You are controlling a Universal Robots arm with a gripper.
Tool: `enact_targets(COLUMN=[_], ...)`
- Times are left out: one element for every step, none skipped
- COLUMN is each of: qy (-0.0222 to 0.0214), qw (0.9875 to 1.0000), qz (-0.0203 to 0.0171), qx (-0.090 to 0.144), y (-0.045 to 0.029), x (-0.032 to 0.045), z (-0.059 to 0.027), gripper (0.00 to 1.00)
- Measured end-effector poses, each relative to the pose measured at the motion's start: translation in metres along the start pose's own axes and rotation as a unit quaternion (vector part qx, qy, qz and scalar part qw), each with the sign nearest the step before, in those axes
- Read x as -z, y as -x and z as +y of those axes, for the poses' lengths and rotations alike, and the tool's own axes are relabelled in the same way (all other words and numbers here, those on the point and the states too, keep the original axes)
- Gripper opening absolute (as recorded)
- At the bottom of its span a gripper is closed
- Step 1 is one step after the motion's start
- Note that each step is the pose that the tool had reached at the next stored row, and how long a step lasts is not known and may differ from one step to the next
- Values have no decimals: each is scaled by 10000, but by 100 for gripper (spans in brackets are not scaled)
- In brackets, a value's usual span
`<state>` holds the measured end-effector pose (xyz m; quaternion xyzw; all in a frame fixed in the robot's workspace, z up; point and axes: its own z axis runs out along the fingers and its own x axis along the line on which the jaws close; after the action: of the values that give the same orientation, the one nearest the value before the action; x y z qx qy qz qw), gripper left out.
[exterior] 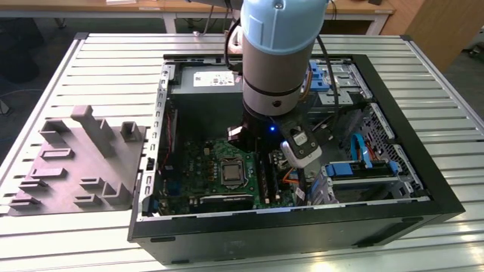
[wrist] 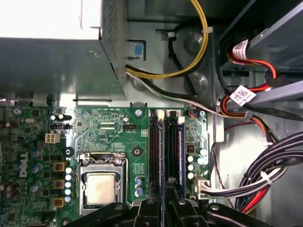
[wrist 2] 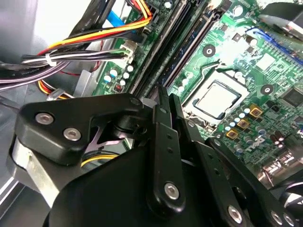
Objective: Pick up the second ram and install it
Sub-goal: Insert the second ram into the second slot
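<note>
Claw (wrist: 165, 204) low inside the open black computer case (exterior: 378, 221), tips over the long black memory slots (wrist: 154, 151) of the green motherboard (wrist: 109, 127). Fingers nearly closed, a small gap between them.

Slim dark blue-green memory stick (wrist: 181, 151) stands on edge in a slot on the cable side of the board, just ahead of my claw. I cannot tell whether I touch it.

Around it:
- Square silver processor (wrist: 101, 188) in its socket, beside the slots.
- Thick bundle of black, white and red cables (wrist: 265, 175) crowding the far side of the slots.
- Yellow wire loop (wrist: 201, 42) running from the perforated grey metal power box (wrist: 57, 61).

Writing: white tags on the red-and-black cables (wrist: 242, 94), print too small to read.

Case sits on a ribbed grey metal counter (exterior: 98, 62). A grey moulded fixture block (exterior: 76, 164) lies at the exterior view's left. Wooden tables (exterior: 136, 7) stand behind.
</note>
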<state>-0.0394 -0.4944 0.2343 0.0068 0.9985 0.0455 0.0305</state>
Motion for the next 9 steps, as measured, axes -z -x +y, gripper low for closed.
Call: enact_targets(qy=[0, -1, -1, -1, -1, -1, -1, -1, -1], qw=[10000, 10000, 10000, 10000, 10000, 10000, 10000, 10000, 10000], qz=[0, 0, 0, 0, 0, 0, 0, 0, 0], qx=[0, 0, 0, 0, 0, 0, 0, 0, 0], y=[0, 0, 0, 0, 0, 0, 0, 0, 0], x=[0, 0, 0, 0, 0, 0, 0, 0, 0], z=[0, 0, 0, 1, 0, 1, 0, 0, 0], gripper=[19, 19, 19, 19, 19, 18, 18, 11, 11])
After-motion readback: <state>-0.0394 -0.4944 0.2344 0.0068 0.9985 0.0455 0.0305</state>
